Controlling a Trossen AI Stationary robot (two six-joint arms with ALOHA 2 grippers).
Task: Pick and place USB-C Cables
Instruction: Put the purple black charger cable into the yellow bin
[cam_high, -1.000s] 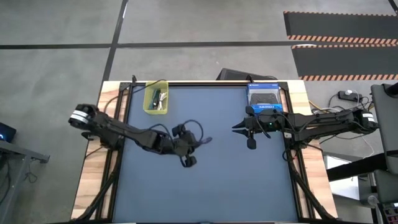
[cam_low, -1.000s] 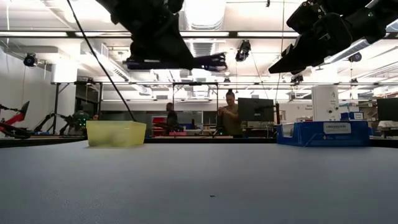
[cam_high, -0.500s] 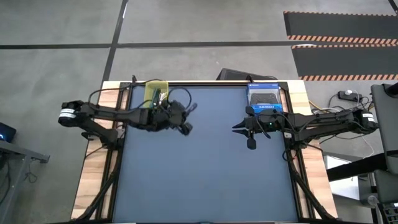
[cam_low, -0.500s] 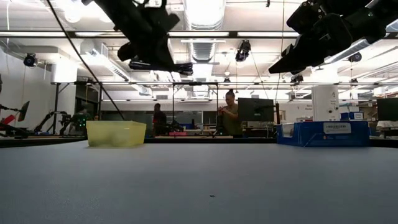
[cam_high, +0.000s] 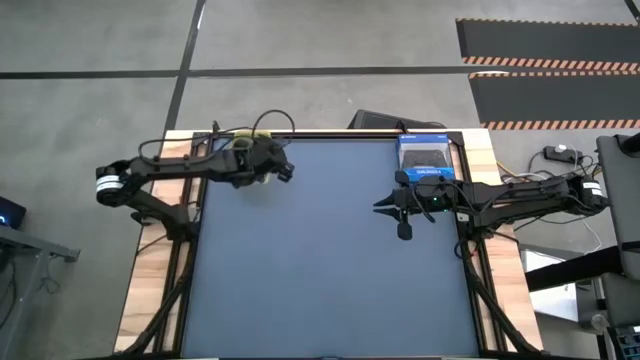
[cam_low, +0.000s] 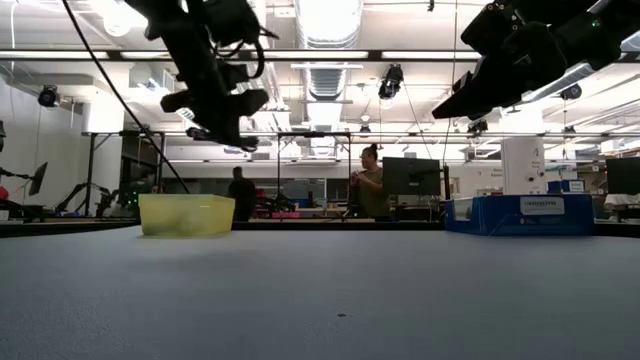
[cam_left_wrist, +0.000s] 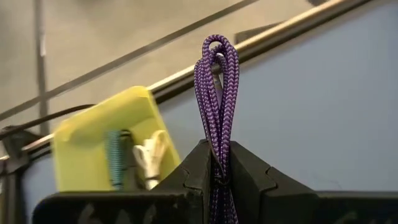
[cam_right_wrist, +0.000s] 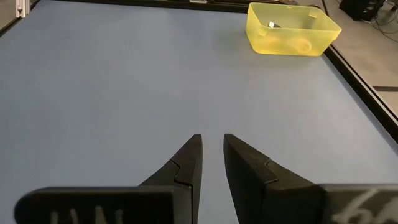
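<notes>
My left gripper (cam_high: 283, 170) is shut on the purple USB-C cable (cam_left_wrist: 216, 93) and hangs in the air right beside the yellow bin (cam_left_wrist: 93, 134), at the table's far left. The bin also shows in the low view (cam_low: 187, 214) and in the right wrist view (cam_right_wrist: 292, 28). A green cable (cam_left_wrist: 115, 163) and a white cable (cam_left_wrist: 149, 160) lie in the bin. The black cable lies there too. My right gripper (cam_right_wrist: 211, 155) hovers open by a narrow gap at the right side of the table (cam_high: 392, 215). My left gripper pinches the bundled purple cable between its two fingers (cam_left_wrist: 217, 171). The cable's looped end (cam_left_wrist: 216, 50) sticks out past the fingertips. The cable is lifted clear of the table and the bin; its other end is hidden behind the fingers.
A blue box (cam_high: 425, 155) stands at the far right of the table, close to my right arm. The blue mat (cam_high: 330, 270) stretches between the arms. People stand in the room beyond the table (cam_low: 370, 185).
My left gripper has carried the purple cable from the middle of the table toward the far left, over to the yellow bin, turning as it went. The cable stays clear of the table in the shut fingers.
</notes>
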